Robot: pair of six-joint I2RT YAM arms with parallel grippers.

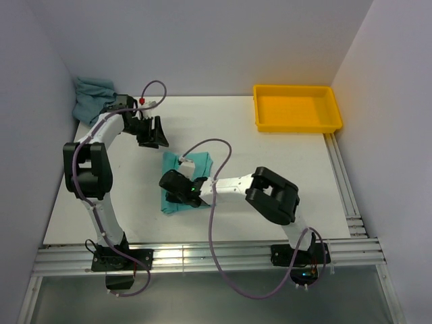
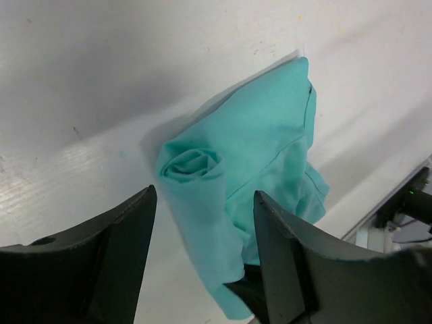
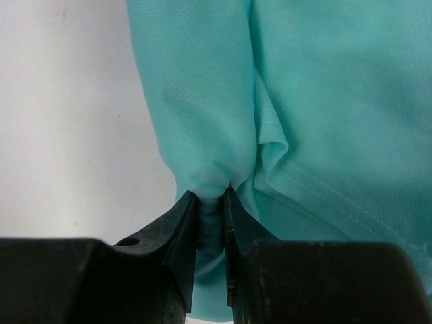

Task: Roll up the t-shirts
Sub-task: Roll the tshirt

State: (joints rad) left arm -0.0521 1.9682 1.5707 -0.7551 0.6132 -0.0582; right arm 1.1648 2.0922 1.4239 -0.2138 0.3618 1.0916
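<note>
**Right gripper [image 3: 210, 201] pinches mint t-shirt [image 1: 201, 162], left gripper [image 1: 152, 135] open**

Your right gripper is clamped on a fold of the mint t-shirt at table [image 1: 270, 189] centre. Your left gripper hangs empty, jaws wide, at 10 o'clock. The grey-teal t-shirt [image 1: 91, 94] looks bunched in the 11 o'clock corner.

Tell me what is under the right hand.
The mint t-shirt lies under the right hand, a fold pinched between its fingers. From above the hand hides that part of the shirt; white table shows around it.
</note>
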